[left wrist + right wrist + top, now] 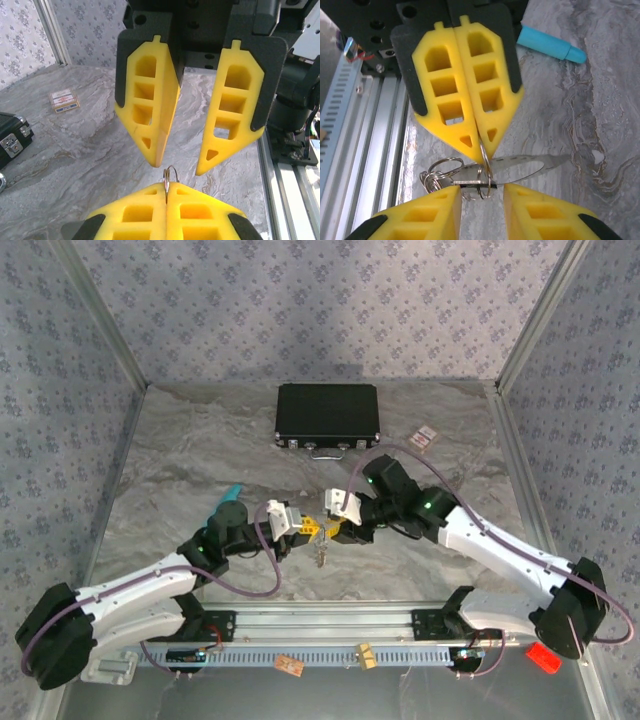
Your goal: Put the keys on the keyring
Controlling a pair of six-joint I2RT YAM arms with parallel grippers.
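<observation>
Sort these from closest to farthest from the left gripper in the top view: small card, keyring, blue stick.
1. Keyring, pinched by the left gripper.
2. Blue stick, just to its left.
3. Small card, far off at the back right.

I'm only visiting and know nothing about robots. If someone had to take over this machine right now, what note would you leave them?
Left gripper: shut, pinching the keyring above the table.
Right gripper: open, facing the left one, tips close to the ring.
The key and a bunch of smaller rings hang at the keyring.
Done: the ring is up and held.
Left: I cannot tell whether the key is fully threaded on. Check that first.
</observation>
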